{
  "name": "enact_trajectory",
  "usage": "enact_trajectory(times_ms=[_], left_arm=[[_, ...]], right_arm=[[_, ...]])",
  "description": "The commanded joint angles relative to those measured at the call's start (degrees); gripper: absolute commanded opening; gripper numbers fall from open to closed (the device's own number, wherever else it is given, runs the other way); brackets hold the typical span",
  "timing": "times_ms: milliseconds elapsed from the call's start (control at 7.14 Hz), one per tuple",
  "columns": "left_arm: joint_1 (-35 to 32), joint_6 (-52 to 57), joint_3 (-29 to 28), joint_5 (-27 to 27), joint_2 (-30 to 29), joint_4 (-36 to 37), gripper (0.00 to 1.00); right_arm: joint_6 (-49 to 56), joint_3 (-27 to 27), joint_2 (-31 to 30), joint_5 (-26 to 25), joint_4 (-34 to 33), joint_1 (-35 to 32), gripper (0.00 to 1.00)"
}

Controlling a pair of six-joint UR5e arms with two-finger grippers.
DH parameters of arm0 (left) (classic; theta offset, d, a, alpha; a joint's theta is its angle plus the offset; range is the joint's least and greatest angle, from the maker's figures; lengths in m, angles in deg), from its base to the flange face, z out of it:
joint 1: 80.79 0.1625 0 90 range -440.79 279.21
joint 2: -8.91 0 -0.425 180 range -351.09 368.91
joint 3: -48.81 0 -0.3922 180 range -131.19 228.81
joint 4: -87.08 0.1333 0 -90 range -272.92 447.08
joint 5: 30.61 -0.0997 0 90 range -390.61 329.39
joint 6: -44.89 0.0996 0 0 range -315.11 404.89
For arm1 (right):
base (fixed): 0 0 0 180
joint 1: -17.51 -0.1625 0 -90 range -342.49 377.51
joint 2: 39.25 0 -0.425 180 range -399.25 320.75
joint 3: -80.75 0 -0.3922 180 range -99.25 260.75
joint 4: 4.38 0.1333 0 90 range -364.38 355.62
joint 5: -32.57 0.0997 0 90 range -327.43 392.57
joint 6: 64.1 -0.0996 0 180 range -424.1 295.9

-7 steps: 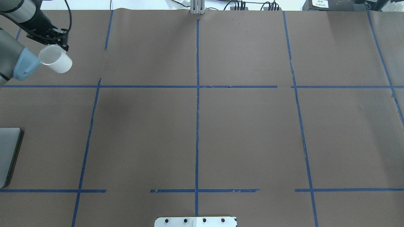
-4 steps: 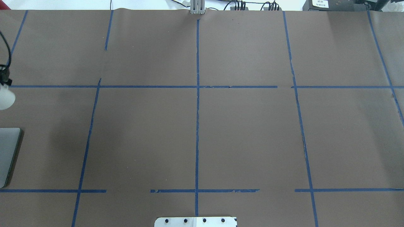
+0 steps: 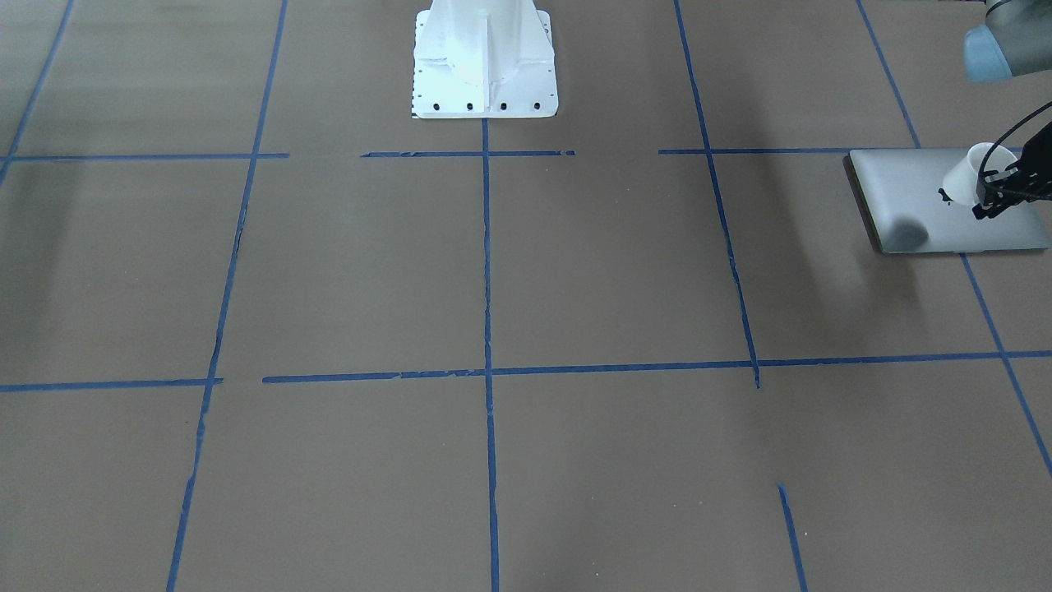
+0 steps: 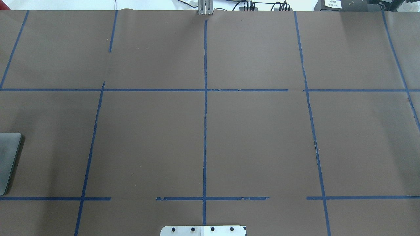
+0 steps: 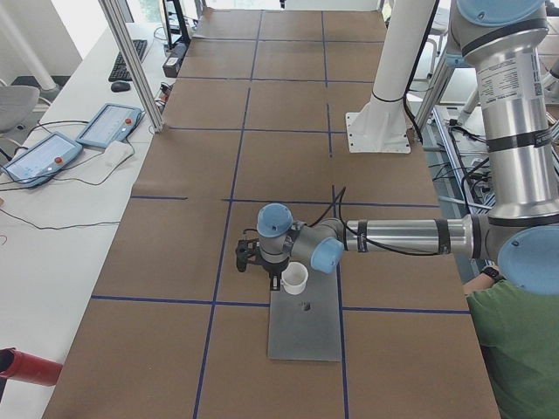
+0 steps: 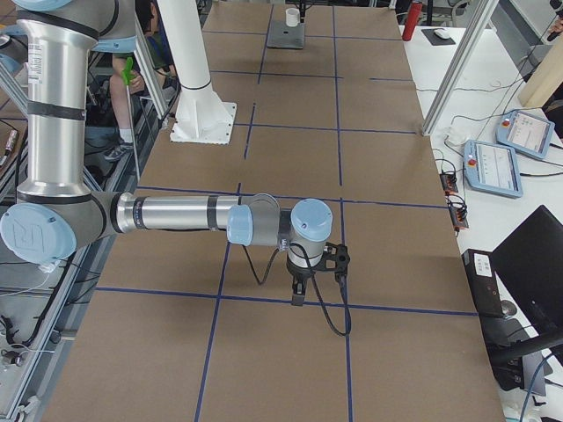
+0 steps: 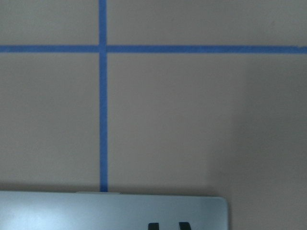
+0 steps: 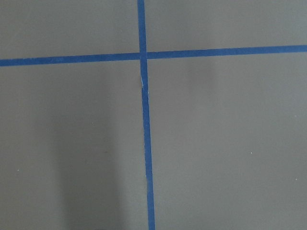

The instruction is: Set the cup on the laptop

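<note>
In the front-facing view the small white cup (image 3: pixel 963 178) hangs in my left gripper (image 3: pixel 986 197), just above the silver-grey laptop (image 3: pixel 912 193) near its dark logo; its shadow falls on the lid. The exterior left view shows the same: the cup (image 5: pixel 295 278) over the far end of the laptop (image 5: pixel 304 327), with the left gripper (image 5: pixel 278 276) beside it. The overhead view shows only the laptop's corner (image 4: pixel 8 157) at the left edge. The left wrist view shows the laptop's edge (image 7: pixel 96 212). My right gripper (image 6: pixel 298 294) hangs over bare table; it is open.
Brown paper with blue tape lines (image 4: pixel 205 98) covers the table. The robot's white base (image 3: pixel 485 57) stands at the robot's side of the table. An operator in green (image 5: pixel 520 349) sits at the near right of the exterior left view.
My left arm, with the cup, has moved left and toward the robot's side, out of the overhead view. A shadow now darkens the laptop's corner.
</note>
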Motion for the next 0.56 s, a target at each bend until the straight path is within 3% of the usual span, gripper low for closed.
enact_trajectory(times_ms=[0,420], left_arm=[[0.5,-10.1,-9.3,-0.3,1.1,-18.6,0.00],[2.5,-10.5,-10.9,-0.3,1.1,-19.1,0.00]], right_arm=[[0.0,0.0,0.0,0.0,0.0,0.0,1.00],[0.0,0.0,0.0,0.0,0.0,0.0,1.00]])
